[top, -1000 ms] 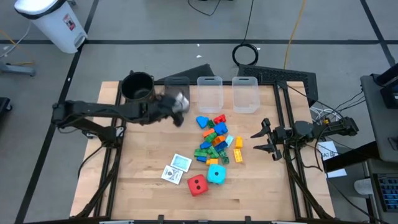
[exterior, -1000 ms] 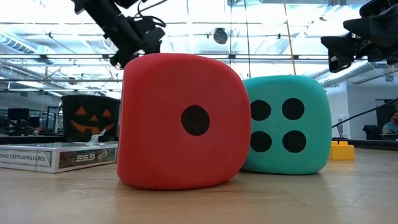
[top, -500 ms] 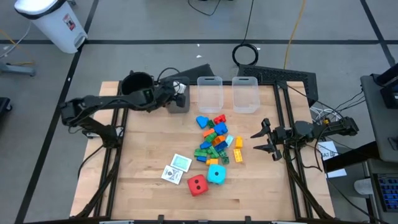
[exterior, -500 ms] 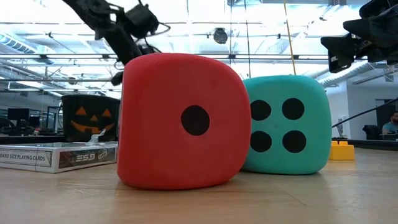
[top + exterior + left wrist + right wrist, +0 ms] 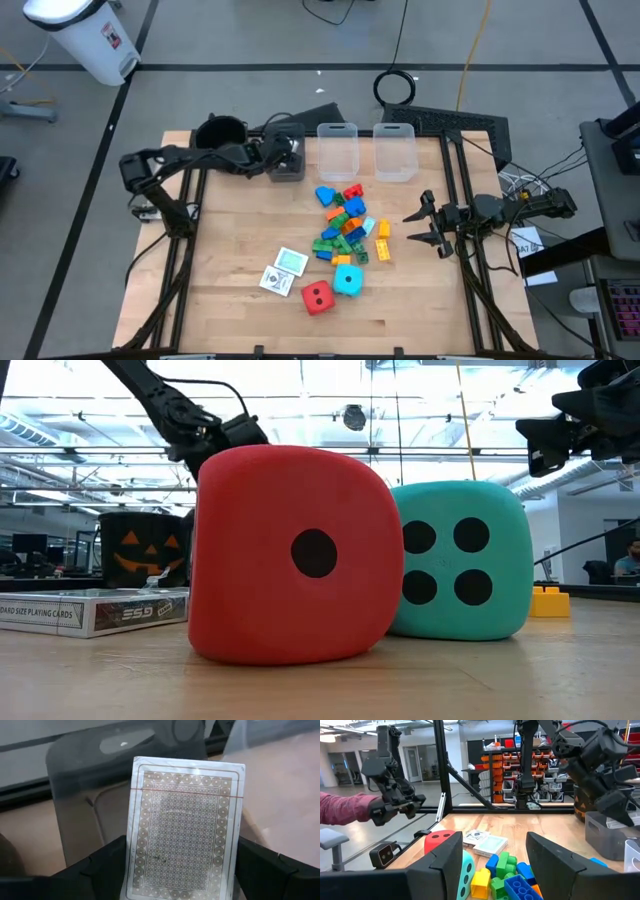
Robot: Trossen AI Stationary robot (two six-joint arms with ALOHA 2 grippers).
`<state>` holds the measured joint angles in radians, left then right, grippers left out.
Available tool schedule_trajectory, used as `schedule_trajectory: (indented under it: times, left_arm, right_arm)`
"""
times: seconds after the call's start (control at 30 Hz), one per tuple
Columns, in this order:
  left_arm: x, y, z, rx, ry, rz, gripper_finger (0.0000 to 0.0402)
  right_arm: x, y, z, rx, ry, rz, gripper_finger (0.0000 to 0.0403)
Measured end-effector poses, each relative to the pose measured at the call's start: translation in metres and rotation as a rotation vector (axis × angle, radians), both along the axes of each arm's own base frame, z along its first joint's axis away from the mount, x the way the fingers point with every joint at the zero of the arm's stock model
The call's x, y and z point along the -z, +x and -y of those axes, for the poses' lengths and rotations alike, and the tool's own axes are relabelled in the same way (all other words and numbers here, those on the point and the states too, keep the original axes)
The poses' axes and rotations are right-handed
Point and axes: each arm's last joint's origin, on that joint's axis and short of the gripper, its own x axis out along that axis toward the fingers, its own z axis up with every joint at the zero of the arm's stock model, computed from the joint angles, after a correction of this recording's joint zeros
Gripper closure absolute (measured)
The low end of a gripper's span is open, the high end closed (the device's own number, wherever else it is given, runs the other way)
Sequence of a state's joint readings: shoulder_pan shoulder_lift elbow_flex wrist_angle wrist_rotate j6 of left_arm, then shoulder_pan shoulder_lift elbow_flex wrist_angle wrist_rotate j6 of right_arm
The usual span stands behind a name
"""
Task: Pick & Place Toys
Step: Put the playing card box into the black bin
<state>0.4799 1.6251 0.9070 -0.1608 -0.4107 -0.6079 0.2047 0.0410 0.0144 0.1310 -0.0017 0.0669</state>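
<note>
Left gripper (image 5: 283, 158) is over the grey bin (image 5: 287, 166) at the table's far edge, beside the black pot (image 5: 221, 135); it pinches a pack of playing cards (image 5: 185, 827), patterned back toward the wrist cam, fingers (image 5: 97, 870) clamped on both long sides. Bin wall shows directly behind the pack in the left wrist view.

Right gripper (image 5: 420, 222) waits near the table's right edge, fingers (image 5: 445, 857) spread, nothing between them.

Remaining toys: brick pile (image 5: 345, 222) at table centre; red cube (image 5: 317, 297) and cyan cube (image 5: 347, 279) touching, toward the near edge; two card packs (image 5: 281, 271) just left of the cubes. Clear bins (image 5: 337, 150) at the far edge look empty.

Judgement: step in hand is release into the grey bin. Risks:
- pack is wide vs. bin opening; if dropped off-centre or tilted it may catch the rim and tip out onto the table.
- pack may hang on one finger if the other opens first.
- most of the task appears undone.
</note>
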Motion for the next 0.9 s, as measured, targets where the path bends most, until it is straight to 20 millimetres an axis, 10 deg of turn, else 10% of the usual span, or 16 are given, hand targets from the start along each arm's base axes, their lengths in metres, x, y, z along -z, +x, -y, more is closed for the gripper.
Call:
schedule_trajectory:
  times: [0.23,0.53,0.9]
  left_arm:
    - [0.003,0.002,-0.001,0.048,0.004,-0.022,0.0018]
    - [-0.003,0.002,-0.001,0.197,0.074,-0.100,0.0103]
    - [-0.078,-0.013,0.051,0.528,0.152,0.092,0.0143]
  right_arm:
    - [0.000,0.000,0.000,0.000,0.000,0.000,0.0215]
    - [0.000,0.000,0.000,0.000,0.000,0.000,0.0216]
    - [0.000,0.000,0.000,0.000,0.000,0.000,0.0215]
